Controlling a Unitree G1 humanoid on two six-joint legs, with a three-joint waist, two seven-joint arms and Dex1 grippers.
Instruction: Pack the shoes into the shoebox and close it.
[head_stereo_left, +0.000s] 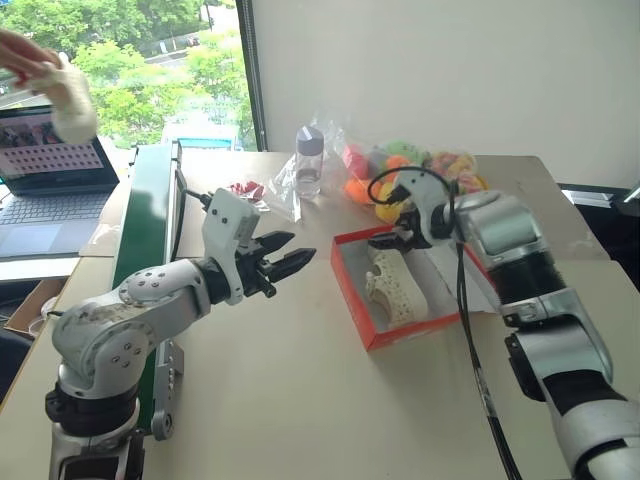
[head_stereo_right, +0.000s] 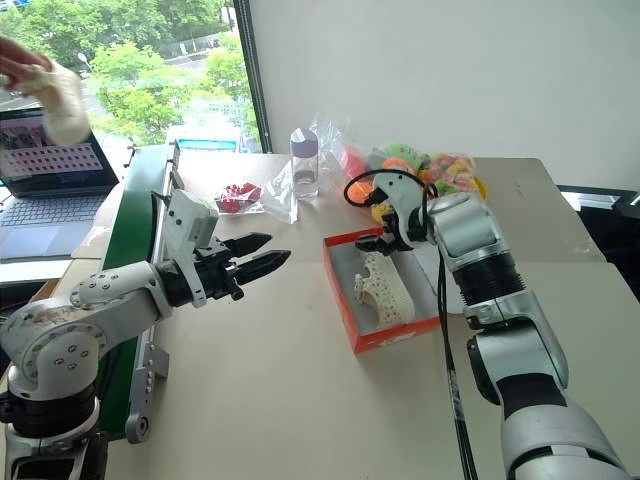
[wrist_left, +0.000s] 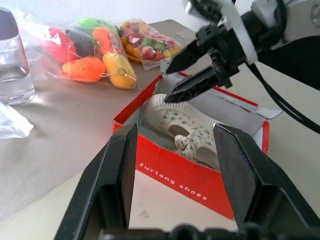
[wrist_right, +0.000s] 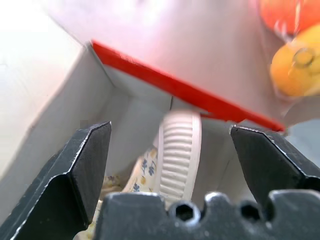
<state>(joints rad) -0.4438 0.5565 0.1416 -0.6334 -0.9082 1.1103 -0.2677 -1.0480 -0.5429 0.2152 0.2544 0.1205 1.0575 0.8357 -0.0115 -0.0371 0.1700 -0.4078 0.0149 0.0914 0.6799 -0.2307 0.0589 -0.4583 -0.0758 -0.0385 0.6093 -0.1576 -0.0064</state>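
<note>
Bagged plush toys (head_stereo_left: 410, 170) beside a clear bottle (head_stereo_left: 309, 160) (laptop (head_stereo_left: 50, 180) far left).

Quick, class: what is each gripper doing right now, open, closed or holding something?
Left gripper: open, holding nothing, aimed at the shoebox.
Right gripper: open, holding nothing, above the shoe lying in the shoebox.

Silver-grey jointed arms with black bands — black-fingered left tool (head_stereo_left: 285, 262), black cable along the right arm.
</note>
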